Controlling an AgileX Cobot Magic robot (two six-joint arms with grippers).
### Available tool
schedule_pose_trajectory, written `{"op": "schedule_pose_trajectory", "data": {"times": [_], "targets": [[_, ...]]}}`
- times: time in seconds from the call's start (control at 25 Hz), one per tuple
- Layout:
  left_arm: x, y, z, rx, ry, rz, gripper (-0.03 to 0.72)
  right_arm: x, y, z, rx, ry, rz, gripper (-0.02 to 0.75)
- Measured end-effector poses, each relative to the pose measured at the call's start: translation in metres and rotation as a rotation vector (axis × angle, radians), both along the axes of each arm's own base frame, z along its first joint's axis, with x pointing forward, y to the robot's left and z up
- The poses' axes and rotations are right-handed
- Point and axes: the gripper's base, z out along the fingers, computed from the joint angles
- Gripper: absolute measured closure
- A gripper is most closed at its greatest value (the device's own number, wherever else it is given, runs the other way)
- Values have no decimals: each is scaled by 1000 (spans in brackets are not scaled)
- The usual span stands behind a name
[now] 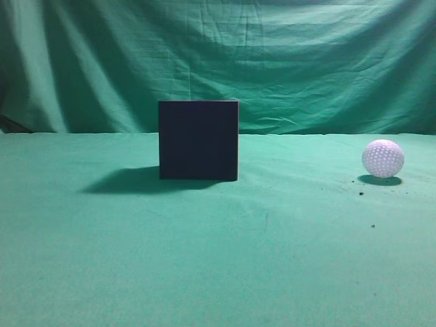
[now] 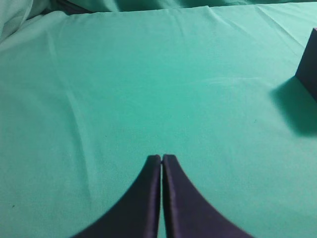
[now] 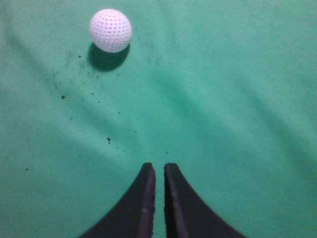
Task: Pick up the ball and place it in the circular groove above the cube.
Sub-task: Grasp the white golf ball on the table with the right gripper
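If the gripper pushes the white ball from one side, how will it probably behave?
The ball is round and rests free on flat green cloth, so it will probably roll away. Its dimpled shell looks hard, so closing fingers may squeeze it out. It seems light.

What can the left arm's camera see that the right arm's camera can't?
Only the left wrist view shows a corner of the dark cube and its shadow at the right edge, plus the left gripper, shut. Only the right wrist view shows the white dimpled ball, dark specks scattered on the cloth, and the right gripper, nearly closed with nothing between its jaws. Both show the green cloth.
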Motion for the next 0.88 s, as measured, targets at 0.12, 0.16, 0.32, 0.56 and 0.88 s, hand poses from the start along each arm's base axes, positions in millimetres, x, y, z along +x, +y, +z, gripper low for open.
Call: {"op": "schedule_pose_trajectory", "data": {"times": [0.12,0.16,0.32,0.56,0.88], "targets": [[0,0,0,0,0,0,688,21,18,1,-47,75,117,692],[0,0,0,0,0,0,688,29,24,0,-64,95,145,692],[0,0,0,0,0,0,688,61,44,-3,-98,144,188,692],[0,0,0,0,0,0,688,105,58,-18,-116,214,185,455],[0,0,0,0,0,0,688,150,72,-48,-131,280,186,148]]}}
